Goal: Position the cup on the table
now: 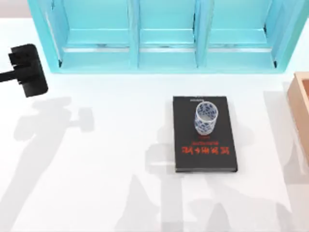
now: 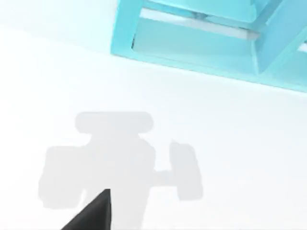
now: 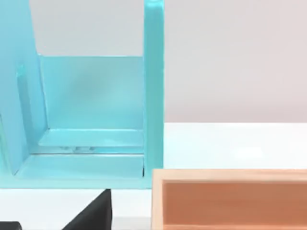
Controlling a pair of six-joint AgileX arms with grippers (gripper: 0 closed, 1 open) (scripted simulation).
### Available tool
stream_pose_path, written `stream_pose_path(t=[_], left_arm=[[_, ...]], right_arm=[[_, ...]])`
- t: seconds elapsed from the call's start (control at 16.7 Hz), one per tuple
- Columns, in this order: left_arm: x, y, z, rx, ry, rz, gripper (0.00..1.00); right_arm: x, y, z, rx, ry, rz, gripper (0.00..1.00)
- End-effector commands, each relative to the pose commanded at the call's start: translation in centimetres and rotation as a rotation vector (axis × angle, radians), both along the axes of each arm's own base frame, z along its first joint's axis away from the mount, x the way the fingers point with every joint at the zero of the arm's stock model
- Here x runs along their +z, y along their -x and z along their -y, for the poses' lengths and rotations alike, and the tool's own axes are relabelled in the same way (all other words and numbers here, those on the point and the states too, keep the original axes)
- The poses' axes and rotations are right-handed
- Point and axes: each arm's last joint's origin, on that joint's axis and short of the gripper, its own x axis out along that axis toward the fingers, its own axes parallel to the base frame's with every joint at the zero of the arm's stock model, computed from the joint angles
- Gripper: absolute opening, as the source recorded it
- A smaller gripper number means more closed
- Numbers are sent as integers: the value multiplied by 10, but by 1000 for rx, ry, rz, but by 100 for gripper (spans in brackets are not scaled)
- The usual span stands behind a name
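Note:
The cup [image 1: 206, 117], small and white with a blue pattern, stands upright on the far half of a black book [image 1: 205, 154] with red lettering. The book lies flat on the white table [image 1: 96, 183], right of centre. My left gripper [image 1: 28, 70] is parked at the table's far left, well away from the cup and holding nothing. A black corner of it pokes into the left wrist view [image 2: 93, 213] above its own shadow on the table. A black corner of my right gripper [image 3: 93, 213] sits near a wooden box and the shelf's right end.
A turquoise shelf unit [image 1: 164, 43] with open compartments runs along the far edge. A wooden box [image 1: 300, 104] sits at the right edge, also seen in the right wrist view [image 3: 230, 199]. White tabletop stretches left of and in front of the book.

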Motion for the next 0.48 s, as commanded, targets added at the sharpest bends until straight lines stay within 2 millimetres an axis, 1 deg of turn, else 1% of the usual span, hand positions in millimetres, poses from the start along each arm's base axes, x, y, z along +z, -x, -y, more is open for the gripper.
stream_pose_path(t=[0.12, 0.24, 0.36, 0.48], left_arm=[[14, -34, 23, -6, -8, -147, 100], [20, -68, 53, -14, -31, -286, 100], [19, -99, 89, -25, -65, -407, 100], [13, -123, 130, -39, -105, -506, 100]], right_arm=[[0, 0, 0, 0, 0, 0, 100], [0, 0, 0, 0, 0, 0, 100], [0, 0, 0, 0, 0, 0, 100], [0, 0, 0, 0, 0, 0, 100]])
